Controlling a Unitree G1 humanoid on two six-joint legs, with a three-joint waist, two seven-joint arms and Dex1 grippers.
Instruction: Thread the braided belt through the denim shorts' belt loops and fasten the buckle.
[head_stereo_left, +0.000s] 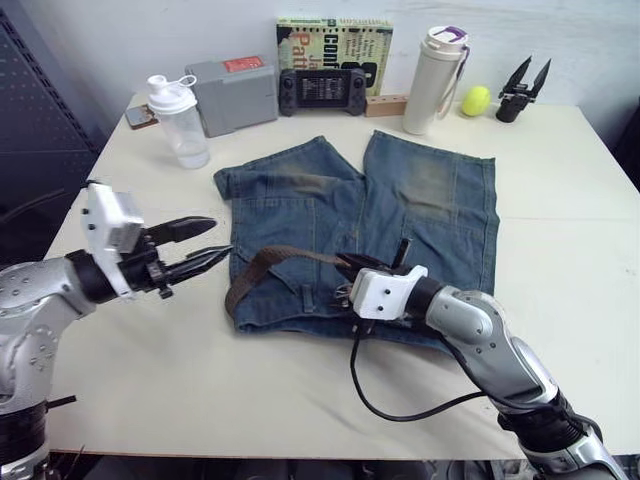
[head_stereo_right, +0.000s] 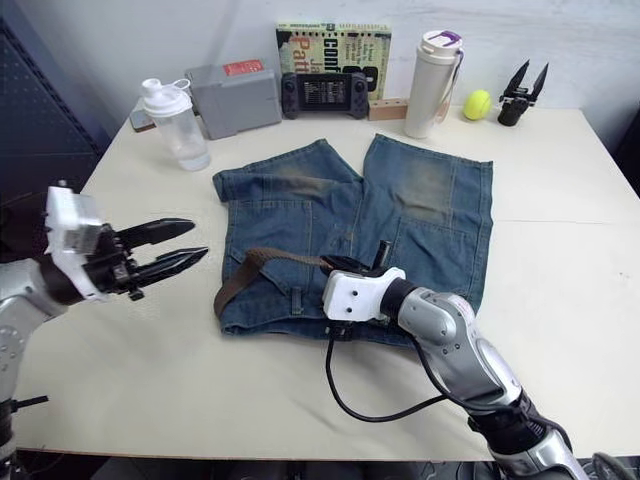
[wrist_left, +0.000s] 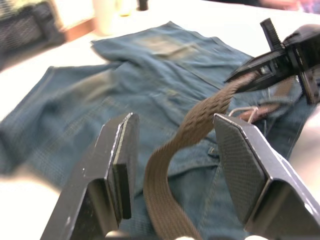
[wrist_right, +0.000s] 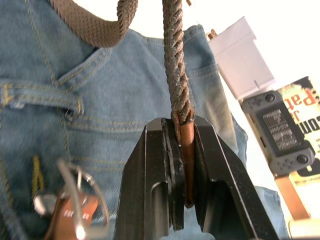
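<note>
My right gripper (wrist_right: 182, 165) is clamped on the braided belt (head_stereo_left: 290, 256) tip above the denim shorts (head_stereo_left: 400, 215) waistband; the left gripper (head_stereo_left: 205, 245) hangs partly open beside the belt's loop. I judge threading well under way: next, feed the tip into a belt loop (wrist_right: 42, 95). The buckle (wrist_right: 75, 192) lies on the denim.

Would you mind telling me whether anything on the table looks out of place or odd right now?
The belt is odd: it bows up in a loop off the shorts rather than lying flat, its end pinched in the right tool. The buckle lies loose on the denim. The left tool is open.
</note>
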